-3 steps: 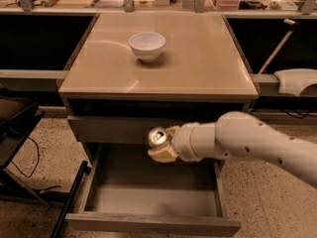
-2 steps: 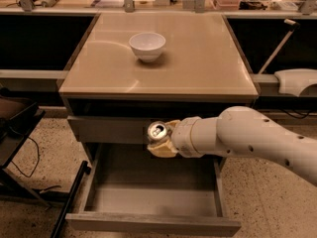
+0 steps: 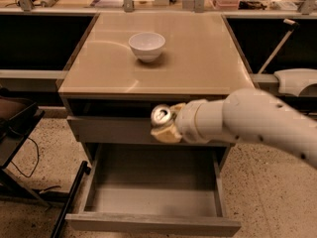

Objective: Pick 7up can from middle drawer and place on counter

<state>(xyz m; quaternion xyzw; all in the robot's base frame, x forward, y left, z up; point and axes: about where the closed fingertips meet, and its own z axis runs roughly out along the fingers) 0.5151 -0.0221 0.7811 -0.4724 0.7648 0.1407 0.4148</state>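
My gripper (image 3: 166,123) is shut on the 7up can (image 3: 161,115), whose shiny silver top with pull tab faces the camera. It holds the can in the air in front of the cabinet, above the open middle drawer (image 3: 148,222) and just below the front edge of the counter (image 3: 198,58). The drawer is pulled out and its grey floor shows nothing on it. My white arm reaches in from the right.
A white bowl (image 3: 147,45) stands on the counter, left of centre toward the back. A dark stand with cables (image 3: 15,133) is at the left on the speckled floor. A white object (image 3: 294,81) lies at the right.
The gripper has risen a little with the can, from in front of the upper drawer front toward the counter's front edge.
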